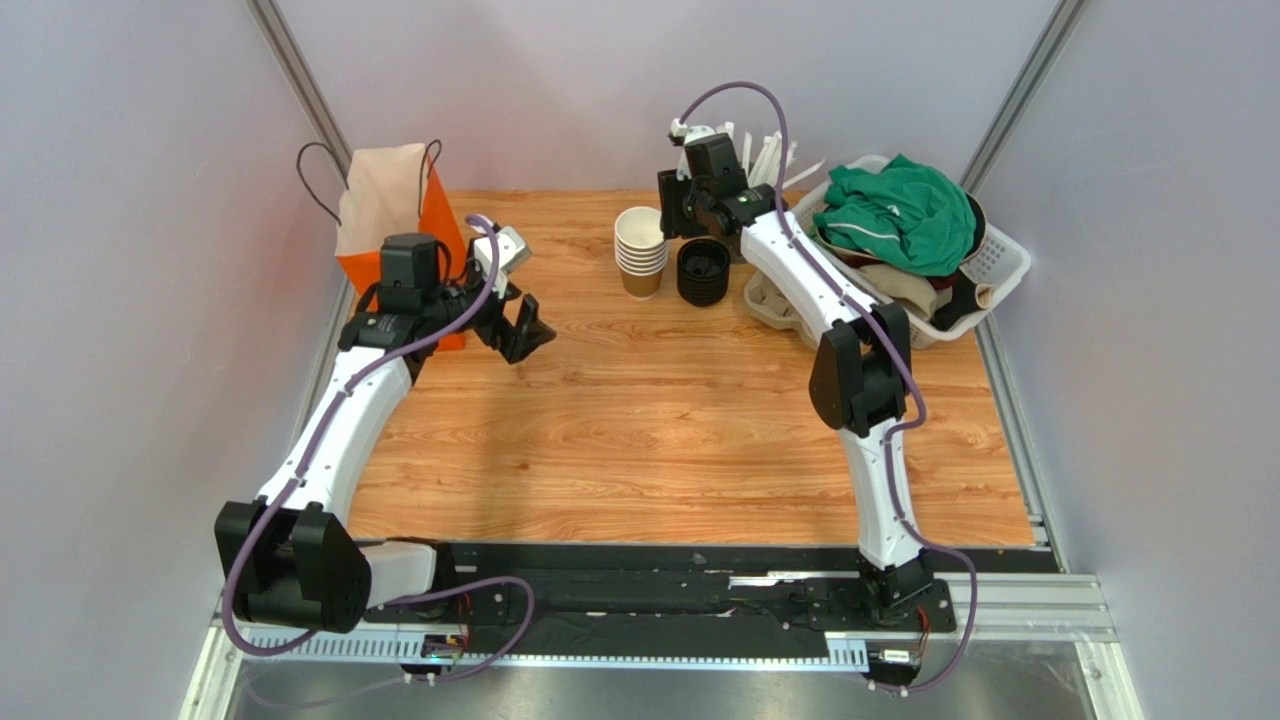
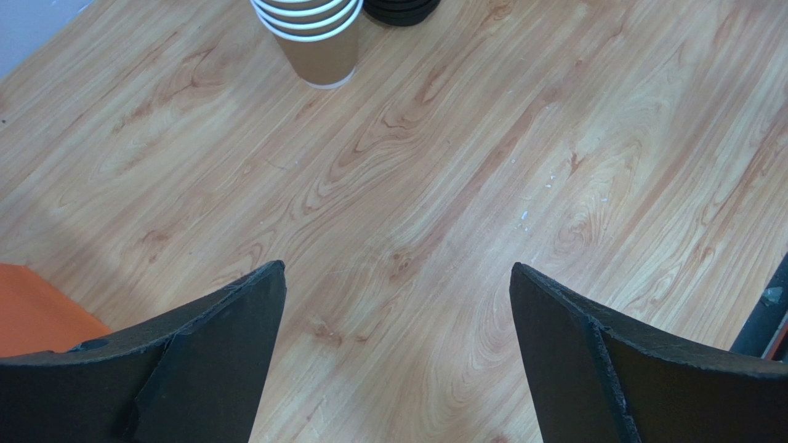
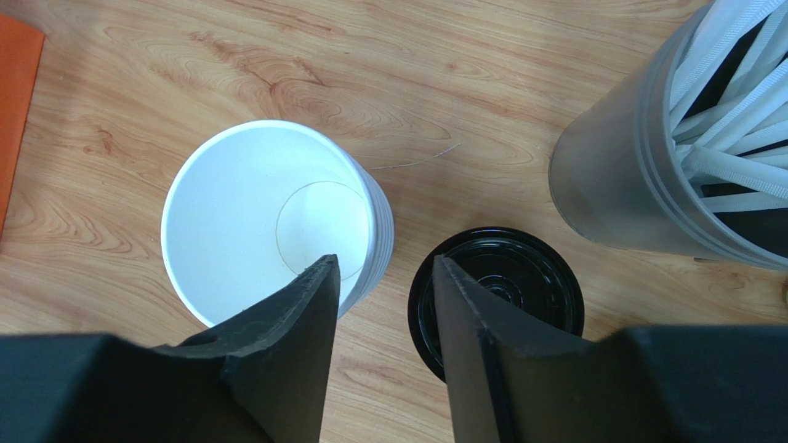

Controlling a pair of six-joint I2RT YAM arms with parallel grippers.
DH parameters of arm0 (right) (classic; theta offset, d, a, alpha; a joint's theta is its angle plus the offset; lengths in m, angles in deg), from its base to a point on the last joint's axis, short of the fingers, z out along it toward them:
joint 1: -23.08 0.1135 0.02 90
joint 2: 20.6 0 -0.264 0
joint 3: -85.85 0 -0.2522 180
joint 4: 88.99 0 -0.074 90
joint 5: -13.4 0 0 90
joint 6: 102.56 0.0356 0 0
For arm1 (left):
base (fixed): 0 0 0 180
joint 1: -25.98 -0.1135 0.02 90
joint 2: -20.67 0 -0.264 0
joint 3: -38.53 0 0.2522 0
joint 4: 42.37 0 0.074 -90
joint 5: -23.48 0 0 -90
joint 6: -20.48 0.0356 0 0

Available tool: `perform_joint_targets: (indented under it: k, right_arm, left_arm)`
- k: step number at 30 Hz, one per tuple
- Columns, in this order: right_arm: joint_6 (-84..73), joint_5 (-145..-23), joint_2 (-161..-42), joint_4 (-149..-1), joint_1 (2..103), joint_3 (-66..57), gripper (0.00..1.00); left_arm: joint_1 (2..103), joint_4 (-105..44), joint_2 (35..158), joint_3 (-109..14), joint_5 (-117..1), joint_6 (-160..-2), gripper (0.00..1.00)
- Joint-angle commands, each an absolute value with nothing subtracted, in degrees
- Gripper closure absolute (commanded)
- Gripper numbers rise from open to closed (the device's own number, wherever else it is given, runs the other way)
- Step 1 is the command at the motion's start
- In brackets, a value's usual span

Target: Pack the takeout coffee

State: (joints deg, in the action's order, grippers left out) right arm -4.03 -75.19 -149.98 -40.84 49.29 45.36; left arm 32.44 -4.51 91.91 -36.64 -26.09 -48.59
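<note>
The takeout coffee, a single lidded cup, cannot be made out in any view. The right hand (image 3: 384, 268) hangs over the gap between a stack of open paper cups (image 3: 268, 221) and a stack of black lids (image 3: 518, 277), its fingers narrowly apart and holding nothing. A straw holder (image 3: 629, 185) stands just beside the lids. The left hand (image 2: 398, 272) is spread wide over bare bench (image 2: 444, 166), near the orange bag (image 1: 394, 210). A laundry basket (image 1: 999, 270) sits at the far right.
</note>
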Motion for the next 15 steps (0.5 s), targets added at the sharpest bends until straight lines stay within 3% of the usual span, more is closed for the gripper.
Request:
perform_joint_targets:
  k: [1,15]
  right_arm:
    - [-2.4,-75.7,-150.2,-44.0,49.6,47.8,0.57]
    - [-2.0,-78.5,-150.7,-44.4,49.9,48.1,0.64]
  left_arm:
    - [32.7,-6.8,91.0,-36.2,-24.6,-48.4,0.01]
    - [32.8,-6.6,91.2,-35.9,-24.9,-48.2,0.01]
